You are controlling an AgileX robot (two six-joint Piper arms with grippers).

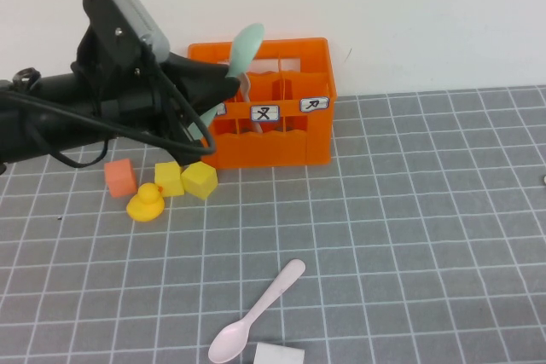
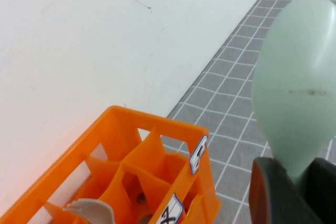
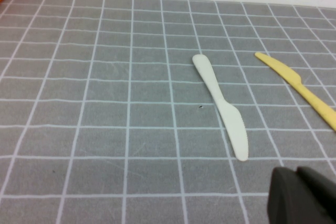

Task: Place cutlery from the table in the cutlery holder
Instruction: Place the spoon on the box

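My left gripper point(image 1: 229, 81) is shut on the handle of the mint-green spoon point(image 1: 246, 45) and holds it upright, bowl up, above the back left of the orange cutlery holder point(image 1: 281, 138). In the left wrist view the spoon's bowl point(image 2: 296, 87) rises from my gripper point(image 2: 296, 182), with the holder point(image 2: 157, 129) beside and below it. A grey-green fork point(image 2: 92, 211) stands in one of its compartments. The pale pink spoon point(image 1: 256, 313) lies on the table point(image 1: 409, 236) near the front. My right gripper point(image 3: 304, 198) is shut and empty low over the table, outside the high view.
An orange cube point(image 1: 120, 177), two yellow cubes point(image 1: 198, 180) and a yellow duck point(image 1: 145, 203) sit left of the holder. A white object point(image 1: 277, 354) lies at the front edge. A white knife point(image 3: 220, 106) and a yellow knife point(image 3: 302, 90) lie ahead of my right gripper.
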